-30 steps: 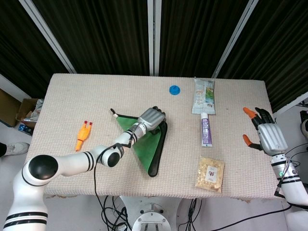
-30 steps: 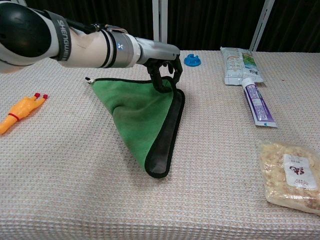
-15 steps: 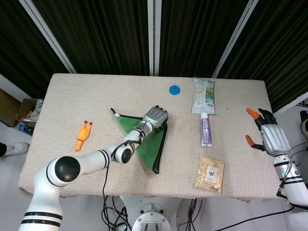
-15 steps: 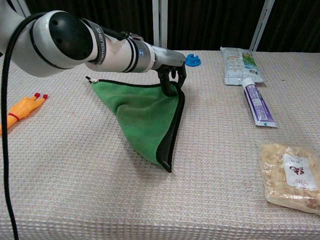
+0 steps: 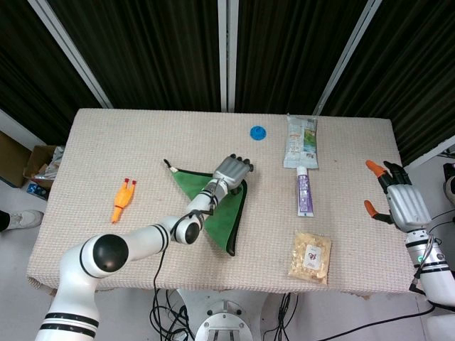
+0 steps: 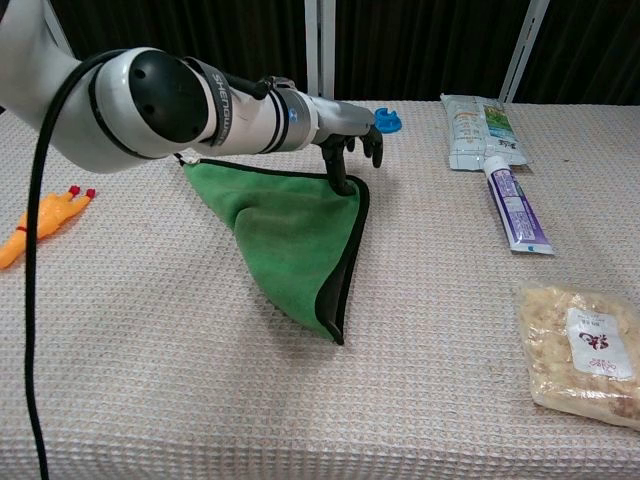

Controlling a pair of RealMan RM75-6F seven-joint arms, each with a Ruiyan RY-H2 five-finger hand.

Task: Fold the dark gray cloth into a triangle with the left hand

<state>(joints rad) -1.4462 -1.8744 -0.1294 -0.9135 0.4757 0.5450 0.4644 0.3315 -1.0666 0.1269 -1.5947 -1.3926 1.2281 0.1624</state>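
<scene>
- Near the middle of the table, the cloth lies folded into a triangle, its green face up and a dark edge running along its right side down to the point nearest the robot; a small tag pokes out at its far-left corner.
- The left hand hangs over the cloth's far-right corner, palm down. Its fingers curl downward, and at least one fingertip touches the cloth at that corner. Whether the fabric is pinched or only pressed cannot be told from either view.
- In the head view the same left hand covers that corner from above, knuckles up, fingers close together.
- The right hand shows only in the head view, over the table's right edge, well apart from everything on it. Its fingers are spread, orange-tipped, and it holds nothing.
- A toy chicken in yellow-orange lies well to the left of the cloth.
- A blue cap sits at the far side of the table, just beyond the left hand.
- To the right, a snack packet lies flat, with a toothpaste tube just below it.
- A clear bag of food rests at the near right.
</scene>
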